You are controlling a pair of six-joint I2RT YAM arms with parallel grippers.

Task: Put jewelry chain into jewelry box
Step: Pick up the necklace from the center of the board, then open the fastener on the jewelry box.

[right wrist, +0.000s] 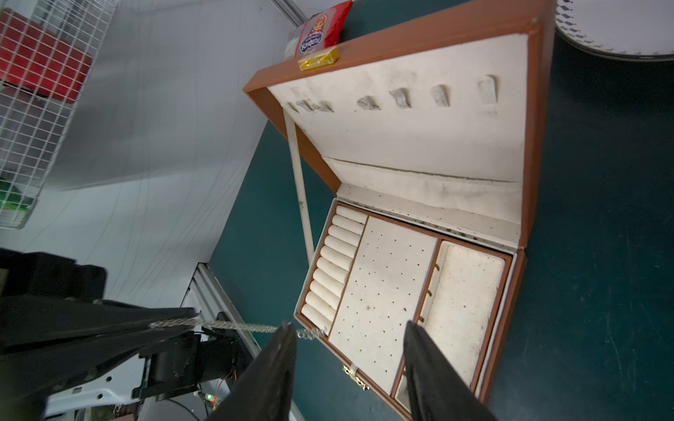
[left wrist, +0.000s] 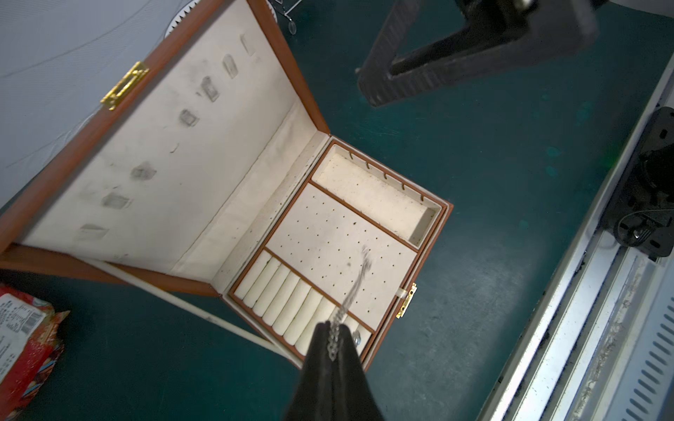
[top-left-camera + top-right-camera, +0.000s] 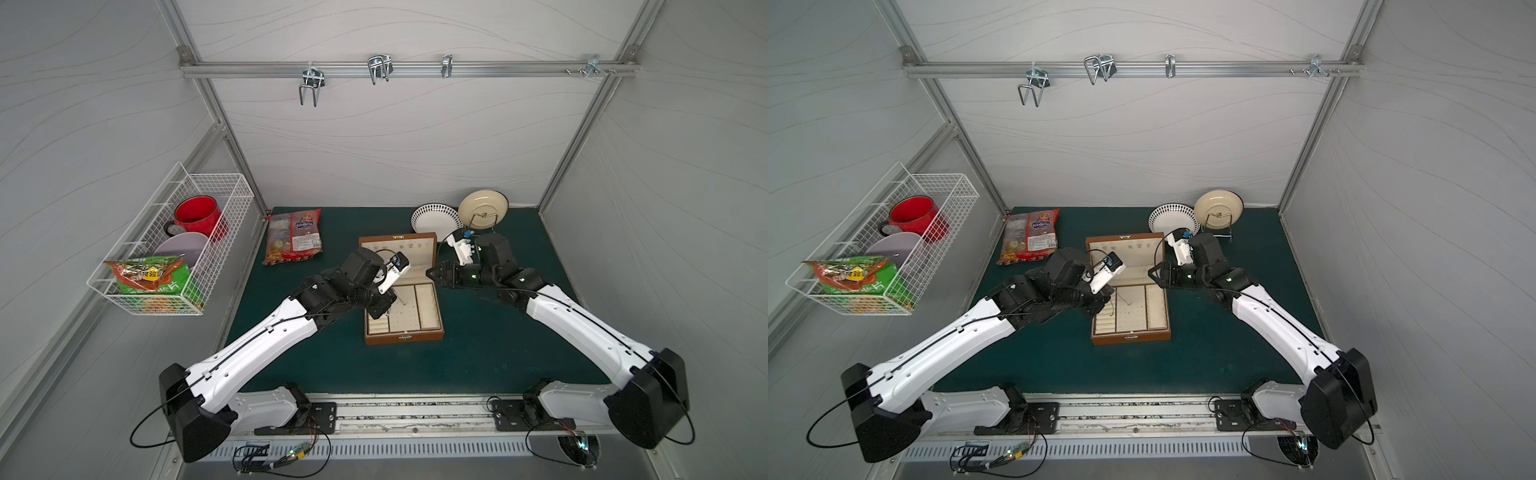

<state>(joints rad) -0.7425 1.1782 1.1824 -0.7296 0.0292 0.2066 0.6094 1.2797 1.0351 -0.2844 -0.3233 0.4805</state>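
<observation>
The brown jewelry box stands open mid-table, lid up, cream tray showing. My left gripper is shut on the thin silvery jewelry chain. The chain's free length hangs blurred over the tray's perforated middle pad. It hovers over the box's near-left corner. My right gripper is part open, just right of the lid. In the right wrist view the chain runs from the left fingertips to one right fingertip; contact there is unclear.
A snack bag lies left of the box. Two plates stand at the back right, one on a wire stand. A white wire basket with a red mug, a bowl and packets hangs on the left wall.
</observation>
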